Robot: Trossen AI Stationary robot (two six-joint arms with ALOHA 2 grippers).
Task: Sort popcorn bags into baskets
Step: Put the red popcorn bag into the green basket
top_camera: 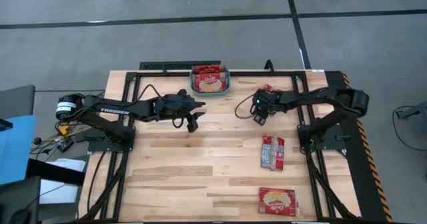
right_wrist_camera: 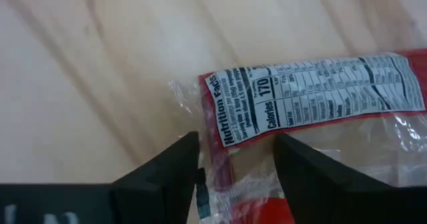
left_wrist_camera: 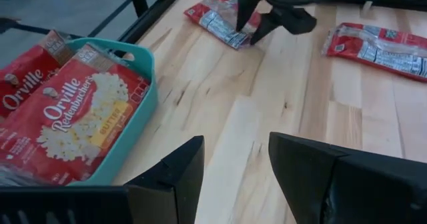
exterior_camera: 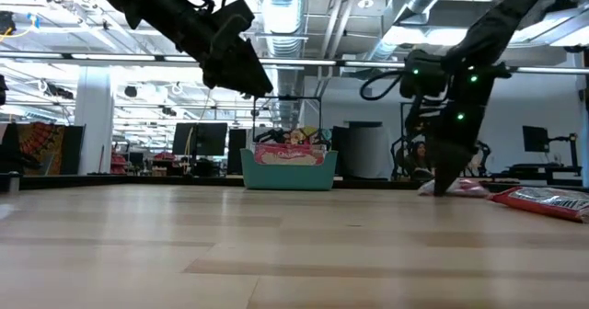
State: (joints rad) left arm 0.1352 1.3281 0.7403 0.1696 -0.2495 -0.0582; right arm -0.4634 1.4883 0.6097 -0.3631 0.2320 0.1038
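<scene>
A teal basket at the table's far edge holds red popcorn bags. My left gripper hangs open and empty above the table, nearer than the basket. My right gripper is open and points steeply down at a popcorn bag lying flat at the far right. Its fingers stand on either side of that bag's end. Two more bags lie flat at the right and the near right. My right gripper comes at the bag's end from above, one open finger on each side of it. The bag lies flat on the table. Whether the fingertips touch the bag, I cannot tell.
A dark metal frame runs along the table's far edge and both sides. Bare wood spreads across the table's middle and near left. The room beyond the table shows in the low view.
</scene>
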